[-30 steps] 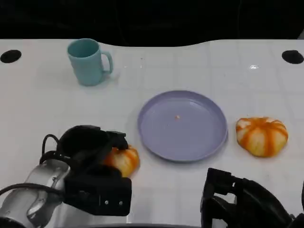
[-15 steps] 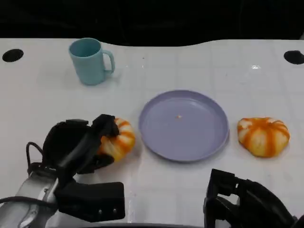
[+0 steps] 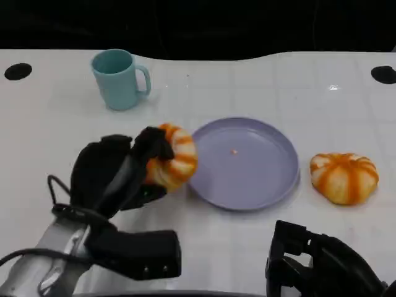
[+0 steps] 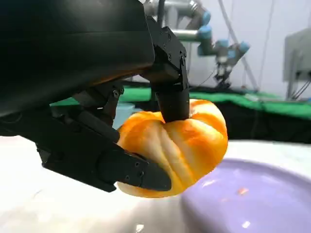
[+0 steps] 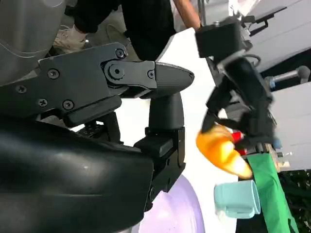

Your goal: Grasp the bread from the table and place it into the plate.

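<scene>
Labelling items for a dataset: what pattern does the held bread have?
Orange with pale cream stripes; the bread shows best in the left wrist view.

No readable text or labels.

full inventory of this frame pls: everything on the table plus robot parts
held bread: 1, orange with pale stripes, gripped in the left hand, at the plate's left rim
second bread: 1, orange and white, on the table right of the plate
plate: 1, lavender, centre of the table, with a small crumb on it
mug: 1, teal, far left of the table, handle toward the right
table: 1, white, with a dark round hole near each far corner
person: 1, dark clothes, beside the table in the right wrist view
left hand: 1, black, holds the bread
right hand: 1, black, low at the near right edge, holds nothing
</scene>
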You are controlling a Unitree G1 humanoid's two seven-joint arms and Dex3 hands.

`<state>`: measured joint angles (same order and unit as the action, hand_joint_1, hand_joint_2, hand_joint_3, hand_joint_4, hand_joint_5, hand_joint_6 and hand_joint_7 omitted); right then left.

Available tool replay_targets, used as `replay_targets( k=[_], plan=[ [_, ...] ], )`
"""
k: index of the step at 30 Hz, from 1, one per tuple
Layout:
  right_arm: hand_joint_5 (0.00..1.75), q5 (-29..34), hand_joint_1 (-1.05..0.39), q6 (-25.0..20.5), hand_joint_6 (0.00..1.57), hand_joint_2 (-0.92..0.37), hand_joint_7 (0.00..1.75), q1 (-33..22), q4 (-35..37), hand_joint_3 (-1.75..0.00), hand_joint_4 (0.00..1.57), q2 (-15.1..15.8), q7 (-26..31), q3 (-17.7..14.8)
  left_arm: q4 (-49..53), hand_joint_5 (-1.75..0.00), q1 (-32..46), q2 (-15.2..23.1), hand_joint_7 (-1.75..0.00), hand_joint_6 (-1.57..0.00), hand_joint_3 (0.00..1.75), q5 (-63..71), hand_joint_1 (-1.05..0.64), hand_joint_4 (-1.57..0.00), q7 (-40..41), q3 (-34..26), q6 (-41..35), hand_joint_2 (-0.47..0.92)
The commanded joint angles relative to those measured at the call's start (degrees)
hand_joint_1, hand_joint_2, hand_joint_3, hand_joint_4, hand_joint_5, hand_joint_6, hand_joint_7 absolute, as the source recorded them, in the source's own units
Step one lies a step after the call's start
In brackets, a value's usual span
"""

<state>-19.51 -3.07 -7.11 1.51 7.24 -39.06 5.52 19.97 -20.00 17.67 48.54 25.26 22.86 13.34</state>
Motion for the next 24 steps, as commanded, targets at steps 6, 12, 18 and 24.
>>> replay_targets(
  k=[6,12,18,24],
  plan=[
    [1.75,0.1,-0.49,-0.4,0.44,-0.92,1.69,-0.5,-0.6,-0.42,0.60,1.0,0.1,0.0,6.3,-1.75,-9.4,-5.1,-1.61,-0.70,0.98,-4.2,-0.25,-0.86,-4.5,1.9,3.2,0.52],
    [1.75,0.8,-0.51,0.5,0.44,-0.92,1.68,-0.3,0.0,-0.43,0.60,1.2,0.0,0.3,13.1,-1.75,-15.3,-9.3,-1.73,-0.65,1.10,-9.1,-0.25,-0.89,-12.0,2.2,3.5,0.48],
    [1.75,0.2,-0.49,1.3,0.44,-0.92,1.68,0.0,0.7,-0.45,0.61,1.1,-0.8,0.1,22.2,-1.75,-22.1,-13.3,-1.43,-0.77,1.10,-8.9,-0.27,-0.94,-13.2,3.5,2.6,0.47],
    [1.75,0.5,-0.49,1.7,0.44,-0.92,1.68,-0.1,0.8,-0.45,0.61,1.2,-1.0,0.1,28.2,-1.75,-25.4,-15.4,-1.21,-0.79,1.06,-9.0,-0.29,-0.89,-13.5,4.6,2.3,0.58]
  ],
)
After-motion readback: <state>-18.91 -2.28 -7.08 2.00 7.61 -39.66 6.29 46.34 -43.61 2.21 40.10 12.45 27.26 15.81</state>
